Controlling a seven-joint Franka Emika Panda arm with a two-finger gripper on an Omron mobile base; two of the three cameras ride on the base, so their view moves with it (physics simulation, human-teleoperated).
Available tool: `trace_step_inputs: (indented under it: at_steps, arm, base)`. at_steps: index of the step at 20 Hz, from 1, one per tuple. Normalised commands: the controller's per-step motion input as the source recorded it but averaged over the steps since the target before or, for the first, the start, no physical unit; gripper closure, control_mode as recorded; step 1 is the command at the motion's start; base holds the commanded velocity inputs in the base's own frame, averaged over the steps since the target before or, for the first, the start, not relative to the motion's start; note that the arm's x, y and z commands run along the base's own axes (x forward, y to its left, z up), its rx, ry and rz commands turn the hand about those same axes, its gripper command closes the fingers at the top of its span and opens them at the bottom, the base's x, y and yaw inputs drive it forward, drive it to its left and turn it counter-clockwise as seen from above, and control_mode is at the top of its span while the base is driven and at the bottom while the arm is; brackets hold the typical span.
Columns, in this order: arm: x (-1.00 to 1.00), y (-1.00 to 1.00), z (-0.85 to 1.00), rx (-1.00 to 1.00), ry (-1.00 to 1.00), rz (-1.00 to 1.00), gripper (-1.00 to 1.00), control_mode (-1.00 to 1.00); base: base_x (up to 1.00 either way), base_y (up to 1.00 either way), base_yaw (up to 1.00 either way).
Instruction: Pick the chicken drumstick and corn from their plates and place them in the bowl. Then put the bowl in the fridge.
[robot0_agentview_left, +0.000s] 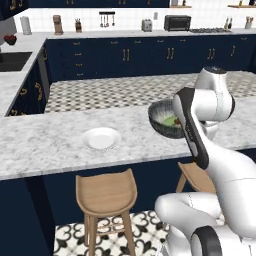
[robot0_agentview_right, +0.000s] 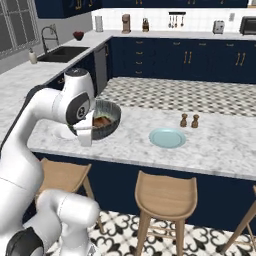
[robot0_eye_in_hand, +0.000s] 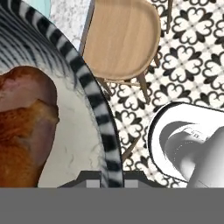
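Already the bowl (robot0_agentview_left: 165, 119) is held up off the counter (robot0_agentview_left: 45, 142), carried at the arm's end above the counter's near edge. In the hand view the bowl's rim (robot0_eye_in_hand: 94, 105) runs straight down between the fingertips of the gripper (robot0_eye_in_hand: 104, 178), so the fingers are judged to be clamped on the rim, though the pads themselves are hardly seen. Inside the bowl the drumstick (robot0_eye_in_hand: 24, 131) lies against the wall; in the left base view something green and yellow, taken for the corn (robot0_agentview_left: 170, 121), is seen in the bowl as well. Beyond the bowl, on the counter, the white plate (robot0_agentview_left: 101, 138) lies bare to one side, and the blue plate (robot0_agentview_right: 167, 137) lies bare to the other, with two small shakers (robot0_agentview_right: 189, 120) just behind the blue plate. The filling of the bowl is therefore judged done. What is left is the second half: the bowl has to be taken to the fridge and set inside. Far behind the bowl, only navy cabinets (robot0_agentview_left: 125, 55) and a back counter with a toaster oven (robot0_agentview_left: 177, 22) are seen.
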Motion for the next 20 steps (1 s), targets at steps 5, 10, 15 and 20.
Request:
trace_step_inputs:
  at_steps: [5, 10, 15, 20]
  arm:
    - [0.00, 0.00, 0.00, 0.00, 0.00, 0.00, 1.00, 1.00]
    - [0.00, 0.00, 0.00, 0.00, 0.00, 0.00, 1.00, 1.00]
    - [0.00, 0.00, 0.00, 0.00, 0.00, 0.00, 1.00, 1.00]
    - [0.00, 0.00, 0.00, 0.00, 0.00, 0.00, 1.00, 1.00]
  base:
    - [-0.99, -0.75, -0.19]
    - [-0.63, -0.56, -0.60]
    - [-0.01, -0.05, -0.93]
    - [0.01, -0.41, -0.83]
